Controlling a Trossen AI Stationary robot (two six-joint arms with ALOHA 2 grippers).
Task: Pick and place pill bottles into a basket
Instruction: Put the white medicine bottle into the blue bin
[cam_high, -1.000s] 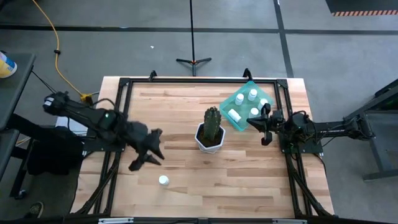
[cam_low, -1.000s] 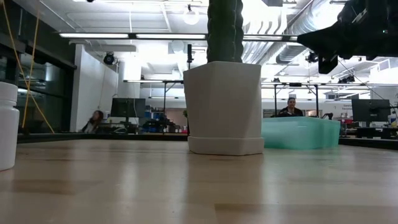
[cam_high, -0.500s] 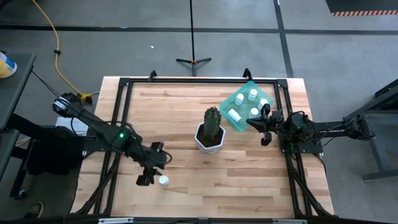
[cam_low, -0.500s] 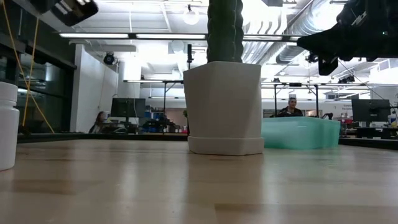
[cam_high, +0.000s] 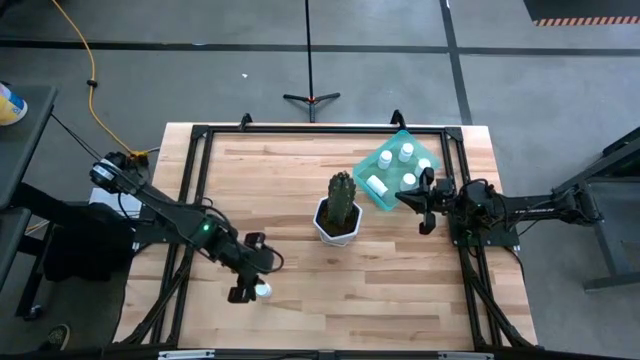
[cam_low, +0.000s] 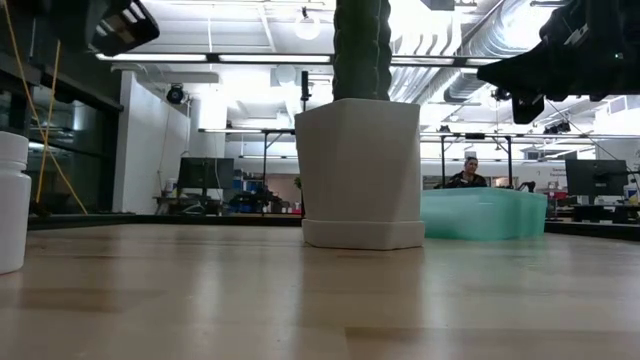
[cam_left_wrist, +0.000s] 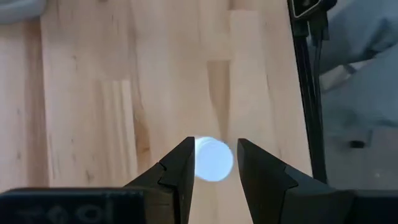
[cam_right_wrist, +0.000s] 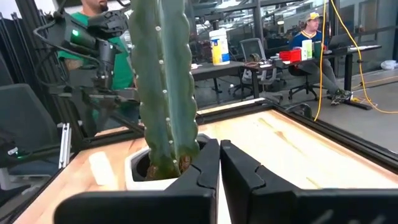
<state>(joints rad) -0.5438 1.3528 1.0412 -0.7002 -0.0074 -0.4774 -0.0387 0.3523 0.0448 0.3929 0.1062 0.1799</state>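
Left gripper (cam_high: 248, 291), lower left of the high view, fingers part open above a lone round-capped white pill bottle (cam_left_wrist: 213, 159) on pale wood. Right gripper (cam_high: 408, 194) clenched beside translucent teal basket (cam_high: 381, 162), upper right, holding other bottles.

**A robotics lab in an open-plan office hall**

A lab or tech office is indicated. A wooden table (cam_high: 330, 310) framed by black rails (cam_high: 300, 130) is set on a grey concrete floor (cam_high: 200, 60) marked with dark tape lines. Behind it, desks (cam_right_wrist: 249, 65) with monitors (cam_low: 203, 172), office chairs (cam_right_wrist: 252, 50) and seated people (cam_low: 468, 172) are seen. Exposed ducts (cam_low: 500, 40) and strip lights (cam_low: 200, 57) run overhead. A yellow cable (cam_high: 92, 70) and a stand (cam_high: 310, 97) are left on the floor.
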